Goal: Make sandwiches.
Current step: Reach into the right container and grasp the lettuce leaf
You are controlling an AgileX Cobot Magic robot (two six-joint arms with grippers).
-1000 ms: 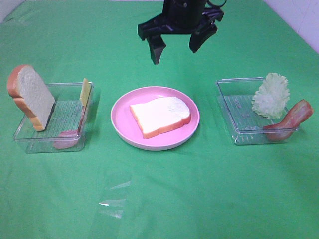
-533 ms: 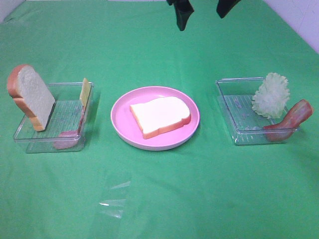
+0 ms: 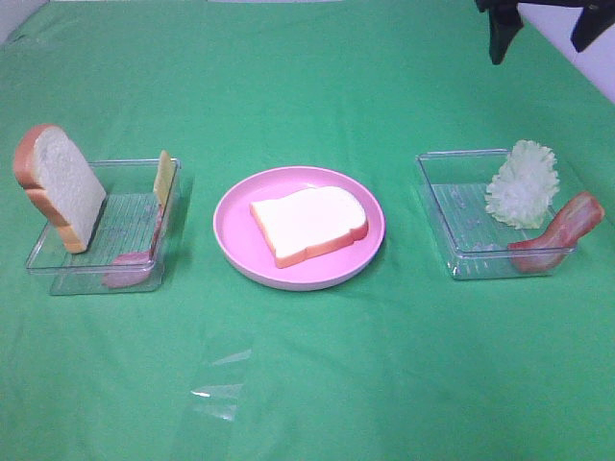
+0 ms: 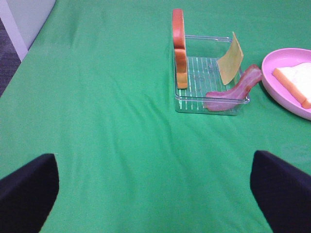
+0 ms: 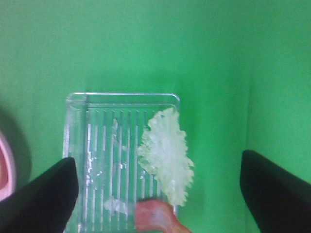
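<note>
One bread slice [image 3: 309, 227], the sandwich's only layer, is lying flat on the pink plate [image 3: 233, 245] in the middle of the bench [image 3: 384, 384]; its long axis is running across the bench, slightly slanted, domed top pointing toward the right tray [image 3: 452, 206]; the right hand [image 3: 543, 43] is hovering at the far right, well apart from the slice, jaws spread wide, holding nothing; the left hand [image 4: 155, 194] is gaping too, empty, also well apart from the slice.

High camera spans the table [image 3: 317, 384]; wrist cameras share its bread tray [image 3: 120, 223], lettuce tray [image 3: 459, 216].
</note>
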